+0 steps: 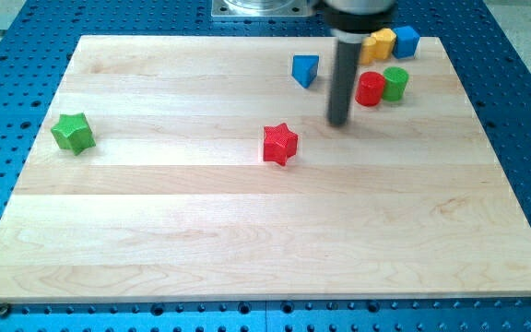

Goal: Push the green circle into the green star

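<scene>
From my remote station, going from the view's left: the green star [73, 133] sits alone near the left edge of the table [201, 240], its points spread flat, with no long axis I can make out. Well apart to its right, near the middle of the table, lies the red star [280, 144]. Further right and nearer the view's top is the blue triangle [305, 70]. My rod comes down straight and upright from the view's top, and my tip [339, 121] rests on the table between the red star and the red cylinder [371, 89], just to the left of and slightly below that cylinder, apart from it. There are no fingers on this arm, so no spread or pinch to report. The green circle [395, 83] stands upright as a short cylinder, touching or all but touching the red cylinder on that block's right side; being round, it points no particular way. Above this pair, close to the top edge, one yellow block [378, 43] is partly hidden behind the arm and its shape is unclear; another yellow block sits just beside it on the right, with the blue cube beyond. The green circle lies close to the table's right and top edges. Between it and the green star the red cylinder, my tip and the width of the table intervene; the lower half of the table is open wood.
</scene>
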{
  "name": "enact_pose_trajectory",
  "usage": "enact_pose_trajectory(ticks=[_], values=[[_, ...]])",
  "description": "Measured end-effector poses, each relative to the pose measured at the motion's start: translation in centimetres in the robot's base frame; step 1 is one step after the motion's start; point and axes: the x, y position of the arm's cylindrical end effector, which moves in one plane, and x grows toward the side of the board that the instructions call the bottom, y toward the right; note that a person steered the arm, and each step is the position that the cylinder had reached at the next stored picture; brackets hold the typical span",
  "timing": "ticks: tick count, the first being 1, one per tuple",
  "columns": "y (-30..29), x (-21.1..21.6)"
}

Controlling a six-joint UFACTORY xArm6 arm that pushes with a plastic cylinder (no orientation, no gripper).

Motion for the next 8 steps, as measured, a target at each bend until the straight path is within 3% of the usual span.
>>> enact_pose_trajectory(ticks=[2,3,5,6,8], values=[[11.3,-2.9],[7.7,-7.6],[-0.7,-10.7],[0.3,-7.2],[4.3,-5.8]])
